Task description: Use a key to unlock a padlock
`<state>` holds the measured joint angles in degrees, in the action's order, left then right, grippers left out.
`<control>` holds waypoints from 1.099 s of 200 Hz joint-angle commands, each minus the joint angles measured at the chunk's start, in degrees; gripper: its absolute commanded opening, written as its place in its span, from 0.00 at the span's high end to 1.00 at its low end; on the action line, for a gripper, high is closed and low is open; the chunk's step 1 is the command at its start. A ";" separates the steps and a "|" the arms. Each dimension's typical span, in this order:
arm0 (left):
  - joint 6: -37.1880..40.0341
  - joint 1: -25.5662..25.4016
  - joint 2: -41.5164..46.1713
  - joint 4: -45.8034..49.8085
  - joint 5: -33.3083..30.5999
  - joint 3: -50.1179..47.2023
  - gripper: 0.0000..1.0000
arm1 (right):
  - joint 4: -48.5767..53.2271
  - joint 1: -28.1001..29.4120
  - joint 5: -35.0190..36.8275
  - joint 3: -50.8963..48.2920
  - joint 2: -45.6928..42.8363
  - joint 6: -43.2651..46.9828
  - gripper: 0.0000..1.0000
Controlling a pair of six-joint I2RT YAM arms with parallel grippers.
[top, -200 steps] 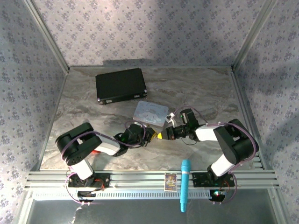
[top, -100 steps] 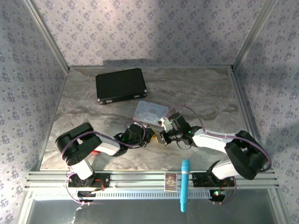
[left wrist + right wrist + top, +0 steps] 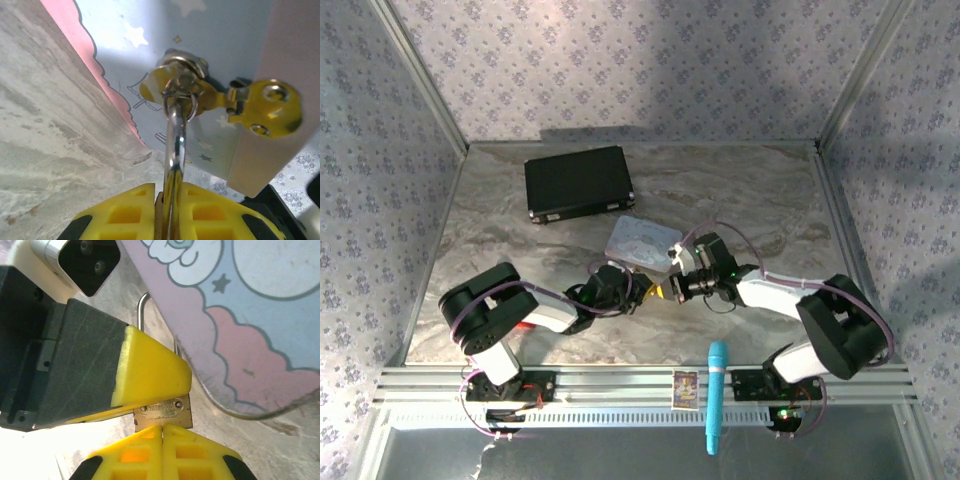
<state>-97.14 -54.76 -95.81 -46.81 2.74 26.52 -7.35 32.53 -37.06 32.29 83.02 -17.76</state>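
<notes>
Right wrist view: the padlock is just beside the edge of the tin, low over the marbled worktop; I cannot tell if it touches the worktop. Its brass body, with a small name plate, shows between the two tools. A yellow finger of the left tool lies across the upper part of the body. The thin shackle comes out behind this finger, toward the rim of the tin. The right tool is clenched, its two fingers pressed flat together, and their tips meet the lower edge of the body. The key is hidden; I cannot tell if it sits between these fingers.

In the left wrist view the left tool is clenched on a thin silvery bar, probably the shackle seen from its edge. The bar goes up to a small metal ring at a yellow fitting on the tin.

In the top external view both tools meet at the near edge of the tin, around the middle of the worktop. A black case lies close behind the tin, at the back left.
</notes>
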 commanded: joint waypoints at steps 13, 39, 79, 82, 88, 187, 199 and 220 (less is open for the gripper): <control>-0.50 -1.57 0.54 -2.85 7.09 1.21 1.00 | -2.86 -3.18 -8.86 0.95 3.64 -3.18 0.97; -0.59 -1.49 0.45 -2.52 6.75 0.90 1.00 | -1.37 -2.92 -5.22 -0.02 1.89 -1.88 0.97; -1.02 -1.49 -0.49 -2.06 6.70 1.25 1.00 | 1.57 -2.37 0.26 -0.94 -2.55 0.17 0.79; -1.03 -1.49 -0.59 -2.06 6.74 1.27 1.00 | 1.87 -2.29 0.55 -0.84 -2.75 0.40 0.79; -1.03 -1.48 -0.77 -2.14 6.71 1.40 1.00 | 2.46 -2.12 0.94 -0.75 -3.07 0.76 0.78; 9.68 -0.96 -0.43 20.19 7.08 6.76 1.00 | 16.98 3.59 33.32 7.51 -10.29 -6.07 0.42; 11.02 -0.63 -0.60 21.95 7.39 7.13 1.00 | 19.82 3.92 36.20 10.21 -8.74 -7.05 0.41; 13.46 -0.26 -0.20 25.35 7.32 7.47 1.00 | 24.50 4.22 41.33 14.04 -6.78 -10.13 0.41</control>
<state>-87.77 -55.24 -96.12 -32.18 6.57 33.71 10.70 36.27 -5.56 41.47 74.26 -23.16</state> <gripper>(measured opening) 0.122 0.590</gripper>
